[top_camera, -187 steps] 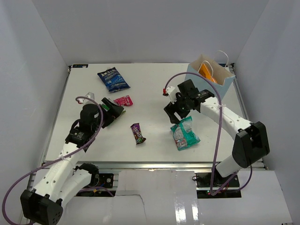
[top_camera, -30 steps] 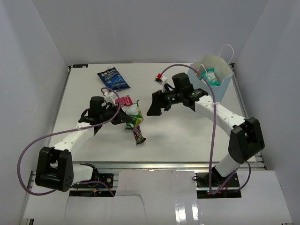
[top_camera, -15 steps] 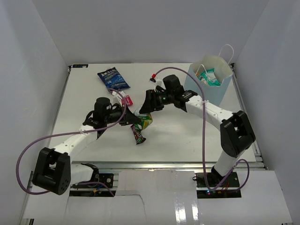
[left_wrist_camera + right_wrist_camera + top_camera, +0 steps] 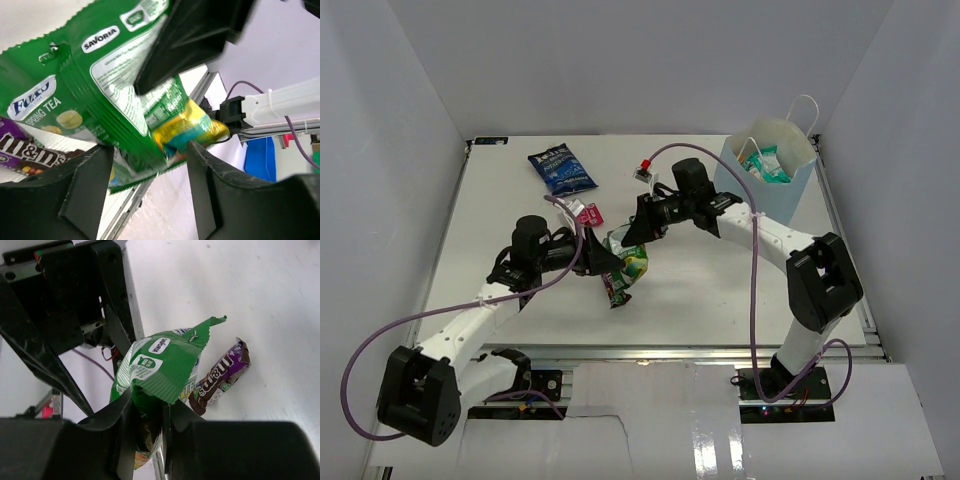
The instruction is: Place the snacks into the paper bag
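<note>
The green packet (image 4: 628, 258) hangs just above the table's middle, pinched at one edge by my right gripper (image 4: 638, 236), which is shut on it (image 4: 147, 422). My left gripper (image 4: 597, 262) sits right beside the packet's other side with its jaws apart (image 4: 149, 172); the packet's edge is still between them. The dark purple candy bar (image 4: 617, 287) lies on the table under the packet. A pink packet (image 4: 585, 212) and a dark blue bag (image 4: 561, 168) lie further back. The light-blue paper bag (image 4: 772, 185) stands at the back right with a teal packet (image 4: 767, 165) inside.
White walls enclose the table on three sides. The right arm stretches from the front right across to the centre, passing in front of the paper bag. A purple cable loops over each arm.
The left gripper has opened and let go of the green packet. The right gripper has closed on it, and the packet has shifted slightly right.
</note>
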Controlling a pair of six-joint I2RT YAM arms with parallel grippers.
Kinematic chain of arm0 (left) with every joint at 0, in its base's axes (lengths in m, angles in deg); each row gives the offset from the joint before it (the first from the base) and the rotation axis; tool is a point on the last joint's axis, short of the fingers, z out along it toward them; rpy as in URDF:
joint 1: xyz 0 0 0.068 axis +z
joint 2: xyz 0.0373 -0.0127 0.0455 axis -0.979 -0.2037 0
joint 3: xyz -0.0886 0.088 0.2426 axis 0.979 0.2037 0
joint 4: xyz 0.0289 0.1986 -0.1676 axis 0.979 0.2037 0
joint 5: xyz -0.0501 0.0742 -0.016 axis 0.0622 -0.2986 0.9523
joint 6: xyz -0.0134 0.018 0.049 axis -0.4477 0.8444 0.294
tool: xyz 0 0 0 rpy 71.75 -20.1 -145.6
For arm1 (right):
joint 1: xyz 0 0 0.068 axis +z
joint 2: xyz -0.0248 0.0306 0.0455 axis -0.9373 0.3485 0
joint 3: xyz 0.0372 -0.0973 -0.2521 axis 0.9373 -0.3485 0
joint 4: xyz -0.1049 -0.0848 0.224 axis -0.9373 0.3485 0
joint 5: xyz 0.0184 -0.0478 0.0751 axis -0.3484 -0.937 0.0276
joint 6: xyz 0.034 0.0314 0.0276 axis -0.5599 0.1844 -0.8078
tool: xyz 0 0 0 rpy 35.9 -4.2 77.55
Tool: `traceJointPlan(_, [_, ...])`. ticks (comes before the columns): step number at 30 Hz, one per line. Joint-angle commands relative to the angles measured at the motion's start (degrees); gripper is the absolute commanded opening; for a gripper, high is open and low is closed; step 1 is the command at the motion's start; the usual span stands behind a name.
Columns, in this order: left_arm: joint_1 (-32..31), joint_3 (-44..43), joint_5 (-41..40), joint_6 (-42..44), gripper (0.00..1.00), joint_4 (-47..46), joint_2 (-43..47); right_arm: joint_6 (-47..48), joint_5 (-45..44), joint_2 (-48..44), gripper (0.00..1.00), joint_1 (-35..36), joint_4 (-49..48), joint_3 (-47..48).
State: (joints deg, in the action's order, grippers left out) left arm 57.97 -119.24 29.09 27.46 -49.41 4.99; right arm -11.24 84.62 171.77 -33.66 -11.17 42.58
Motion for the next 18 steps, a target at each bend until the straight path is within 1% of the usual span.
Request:
traceJointPlan(1, [-0.3, -1.2, 0.5, 3.5, 0.70, 0.1, 5.7, 9.7, 13.7, -3.0, 0.09, -3.5, -0.9, 4.0])
traceJointPlan(2, [-0.2, -1.5, -0.7, 3.9, 0.71, 1.8, 7.7, 14.0, 15.5, -3.4, 0.08, -4.6, -0.2, 6.3])
traceJointPlan(3, [-0.2, -2.1, -1.3, 4.4, 0.71, 2.8, 8.7, 16.7, 16.8, -4.1, 0.08, -5.7, 3.6, 7.9])
traceJointPlan(4, [-0.2, -2.3, -1.9, 4.8, 0.71, 3.4, 9.5, 19.7, 16.8, -4.4, 0.08, -7.8, 6.0, 9.9])
traceJointPlan(5, [-0.2, -2.7, -3.5, 5.0, 0.71, 5.2, 10.2, 25.0, 16.7, -4.7, 0.08, -8.9, 8.2, 13.9])
traceJointPlan(7, [-0.2, -2.9, -5.6, 5.0, 0.76, 6.3, 12.4, 29.6, 16.8, -5.7, 0.08, -11.8, 14.8, 18.1])
traceJointPlan(8, [-0.2, -2.7, -7.9, 4.4, 0.77, 6.6, 13.1, 32.6, 16.6, -6.3, 0.08, -13.0, 16.3, 22.0])
traceJointPlan(11, [-0.2, -1.8, -10.3, 4.1, 0.78, 7.0, 12.8, 33.8, 14.5, -8.8, 0.08, -17.8, 17.7, 27.0])
traceJointPlan(12, [-0.2, -1.5, -10.9, 3.8, 0.78, 6.7, 12.5, 33.9, 11.9, -9.7, 0.08, -19.3, 17.7, 30.9])
traceJointPlan(13, [-0.2, -1.0, -11.1, 3.4, 0.78, 5.8, 11.9, 33.8, 10.5, -9.9, 0.08, -22.5, 17.5, 33.0])
traceJointPlan(14, [-0.2, -0.4, -11.2, 3.1, 0.78, 5.3, 11.7, 33.1, 8.9, -10.1, 0.08, -24.4, 16.5, 35.0])
traceJointPlan(15, [-0.2, -0.1, -11.1, 2.6, 0.78, 4.7, 11.4, 32.1, 5.2, -10.1, 0.08, -26.1, 15.6, 36.9])
traceJointPlan(16, [-0.2, 0.1, -11.2, 2.3, 0.78, 4.2, 11.0, 30.0, 3.9, -10.1, 0.08, -29.9, 14.6, 39.9])
traceJointPlan(18, [-0.2, 0.5, -11.4, 2.2, 0.78, 2.5, 10.5, 28.8, 0.5, -9.4, 0.08, -33.6, 12.6, 42.5])
